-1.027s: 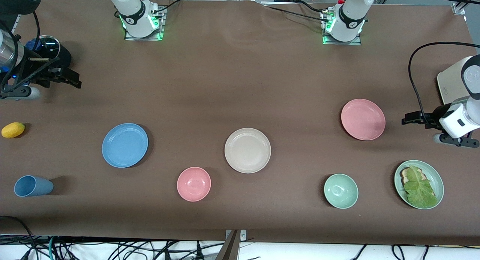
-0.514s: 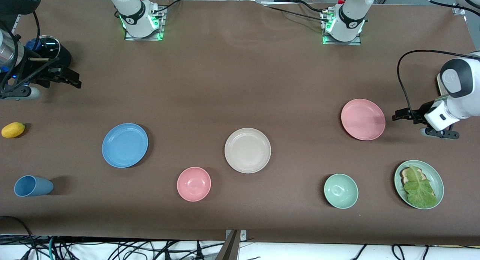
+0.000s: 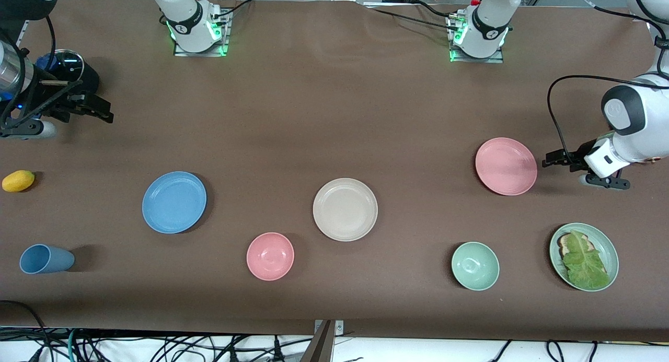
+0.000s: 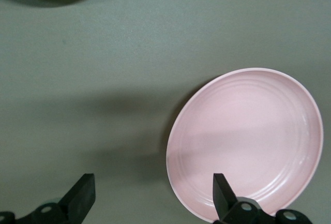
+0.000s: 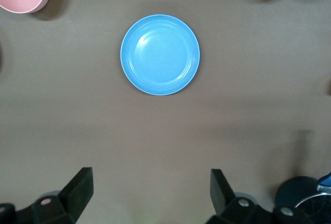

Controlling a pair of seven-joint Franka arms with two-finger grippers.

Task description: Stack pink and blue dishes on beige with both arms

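Left gripper [image 3: 549,160], jaws released, at three o'clock of pink plate [image 3: 506,166]; right gripper [image 3: 99,111], released, over the table's [image 3: 324,116] right arm's end.

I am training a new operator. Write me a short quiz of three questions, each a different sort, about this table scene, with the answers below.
1. True or false: something already lies on the beige plate.
2. Which dish is the left gripper beside? A) pink plate B) blue plate C) pink bowl
3. Fill in: the green plate carries ____.

Key:
1. False; it is bare.
2. A; the open gripper is beside its rim.
3. Lettuce.
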